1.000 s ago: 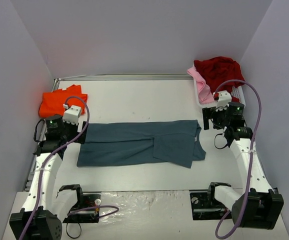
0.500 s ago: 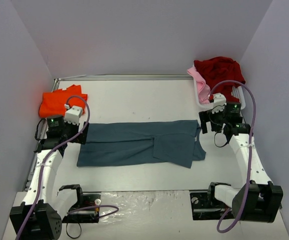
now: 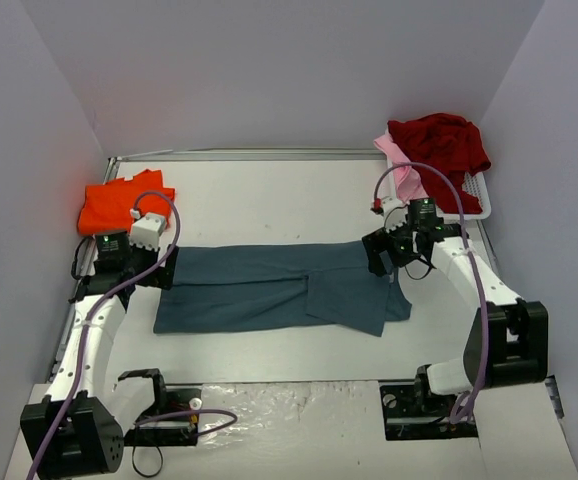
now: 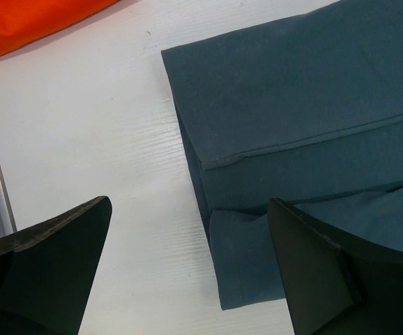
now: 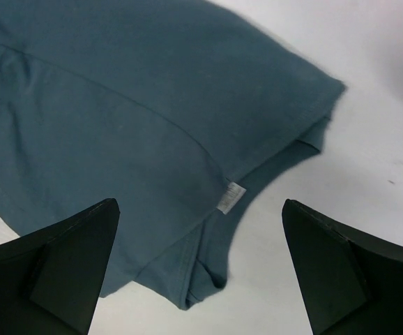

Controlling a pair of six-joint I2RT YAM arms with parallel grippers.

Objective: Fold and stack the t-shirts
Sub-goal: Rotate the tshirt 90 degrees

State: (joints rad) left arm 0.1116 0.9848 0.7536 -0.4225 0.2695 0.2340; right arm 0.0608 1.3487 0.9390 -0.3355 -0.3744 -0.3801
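The left arm reaches forward along the table's (image 3: 269,195) left side, wrist bent down. Its left gripper (image 3: 162,268) points at the left end of the blue-grey t-shirt (image 3: 279,285). The jaws stand wide apart and hold nothing. In the wrist view one finger is over bare table and the other over the cloth, with the shirt's folded edge between them.

The right arm bends inward at the elbow. The right gripper (image 3: 377,252) hangs over the shirt's right end, also spread wide and empty, with the neck edge and a small white label (image 5: 231,197) between its fingers. Whether either gripper touches the cloth cannot be told.

The shirt lies flat, folded into a long band across the table's middle. An orange t-shirt (image 3: 119,205) sits beyond the left gripper. A dark red t-shirt (image 3: 439,140) and a pink t-shirt (image 3: 401,172) are heaped in the white basket (image 3: 474,205) at the far right.
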